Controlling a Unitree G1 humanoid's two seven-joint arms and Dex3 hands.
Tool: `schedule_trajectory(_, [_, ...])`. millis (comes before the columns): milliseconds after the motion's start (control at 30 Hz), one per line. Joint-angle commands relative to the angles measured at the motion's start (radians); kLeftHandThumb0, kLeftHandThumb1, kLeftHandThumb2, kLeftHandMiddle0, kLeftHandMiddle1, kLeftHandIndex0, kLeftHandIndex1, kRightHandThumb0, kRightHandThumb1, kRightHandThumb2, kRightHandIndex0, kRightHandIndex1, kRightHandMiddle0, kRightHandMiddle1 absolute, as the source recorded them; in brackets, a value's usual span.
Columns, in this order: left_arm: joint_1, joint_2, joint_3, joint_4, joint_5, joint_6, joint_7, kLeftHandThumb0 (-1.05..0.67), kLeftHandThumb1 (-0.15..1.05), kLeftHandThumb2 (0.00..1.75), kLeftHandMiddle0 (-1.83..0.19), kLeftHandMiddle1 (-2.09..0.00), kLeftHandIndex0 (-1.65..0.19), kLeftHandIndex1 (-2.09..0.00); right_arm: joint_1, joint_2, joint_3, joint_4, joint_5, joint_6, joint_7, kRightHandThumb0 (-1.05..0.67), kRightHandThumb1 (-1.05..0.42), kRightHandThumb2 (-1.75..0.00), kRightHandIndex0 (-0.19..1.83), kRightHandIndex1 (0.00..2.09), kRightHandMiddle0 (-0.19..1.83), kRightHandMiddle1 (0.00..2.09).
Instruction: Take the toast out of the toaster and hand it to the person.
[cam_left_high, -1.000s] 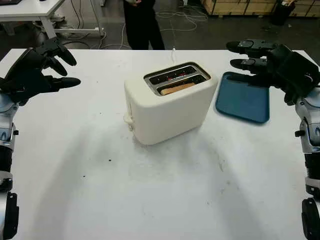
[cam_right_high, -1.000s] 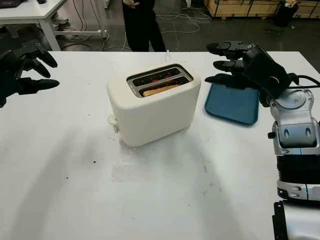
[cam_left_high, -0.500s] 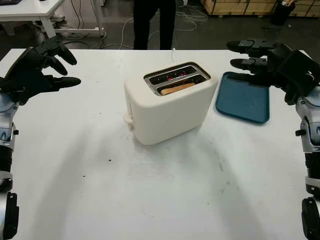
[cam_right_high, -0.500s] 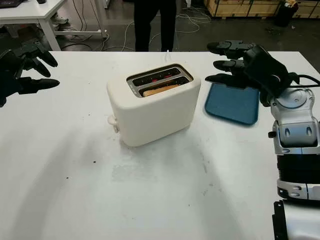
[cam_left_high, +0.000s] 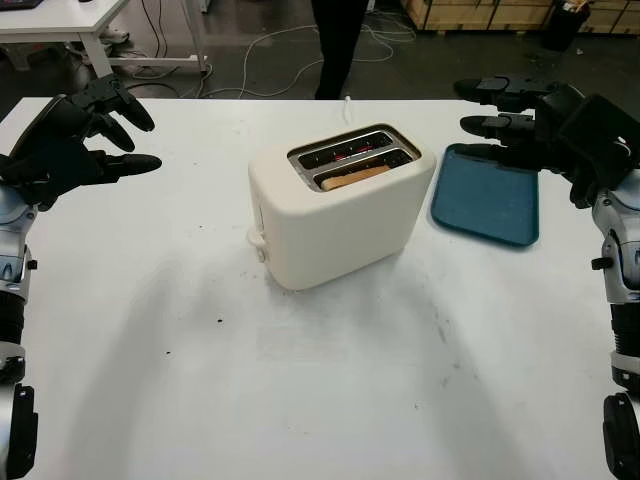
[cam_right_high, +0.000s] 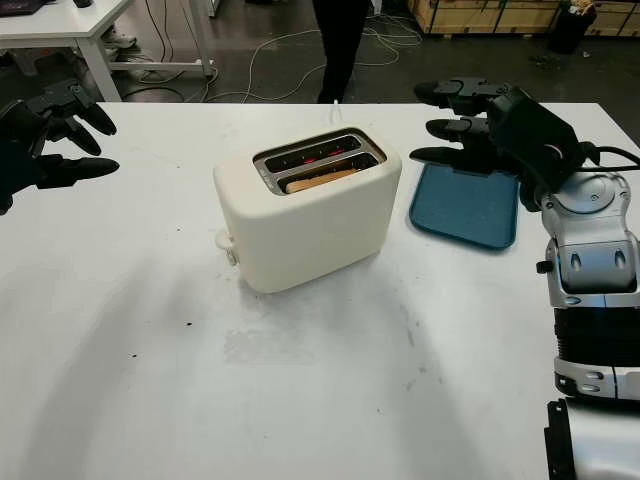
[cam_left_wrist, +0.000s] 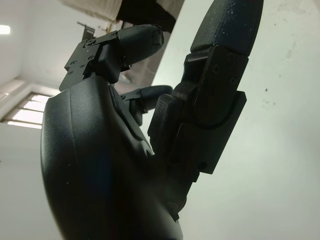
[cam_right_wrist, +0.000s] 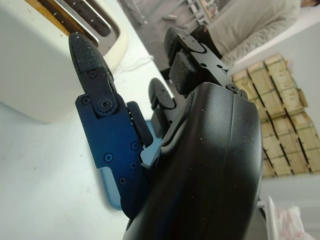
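Toast (cam_left_high: 354, 177) sits in the toaster (cam_left_high: 340, 205) on the worktop (cam_left_high: 320, 380). Left robot hand (cam_left_high: 70, 140) and right robot hand (cam_left_high: 545, 125) hover released, either side.

Toaster (cam_left_high: 340, 215): cream-white shell, dark slots rimmed in metal grey, red glow in the far slot. Toast (cam_left_high: 355, 177): golden tan edge showing in the near slot. Tray (cam_left_high: 487, 195) toward the table's right edge: solid blue, no pattern. Table (cam_left_high: 300, 390): white, scattered dark specks and faint grey scuffs. Left hand (cam_left_high: 70, 140) and right hand (cam_left_high: 545, 130): matte black; forearms silver-grey. Person (cam_left_high: 338, 45) beyond the far edge: black trousers; light beige top in the right wrist view.
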Motion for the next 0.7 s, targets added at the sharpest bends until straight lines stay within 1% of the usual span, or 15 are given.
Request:
schedule_trajectory(0, [-0.005,0.001,0.002,0.002,-0.006,-0.010,-0.001,-1.05,0.92,0.05,-0.19,-1.71,-0.20,-1.62,-0.012,-0.002,-0.007,-0.010,0.004,0.003,-0.004,-0.55,-0.77,0.00,0.54,0.03,0.51,0.01])
schedule_trajectory(267, [-0.007,0.003,0.003,-0.015,-0.012,0.015,-0.012,-1.05,0.92,0.03,-0.17,-1.72,-0.20,-1.62,-0.013,-0.001,-0.008,-0.021,0.009,0.019,-0.005,-0.54,-0.77,0.00,0.52,0.02,0.50,0.00])
schedule_trajectory(467, [-0.010,0.001,0.010,-0.009,-0.021,0.008,-0.020,-1.05,0.92,0.03,-0.17,-1.73,-0.19,-1.63,-0.016,-0.002,-0.011,-0.027,0.017,0.036,0.000,-0.50,-0.77,0.00,0.51,0.01,0.50,0.00])
schedule_trajectory(667, [-0.008,0.003,0.005,-0.007,-0.008,0.002,-0.011,-1.05,0.92,0.03,-0.17,-1.74,-0.20,-1.64,-0.011,0.001,-0.011,-0.026,0.015,0.028,-0.005,-0.52,-0.77,0.00,0.51,0.02,0.50,0.01])
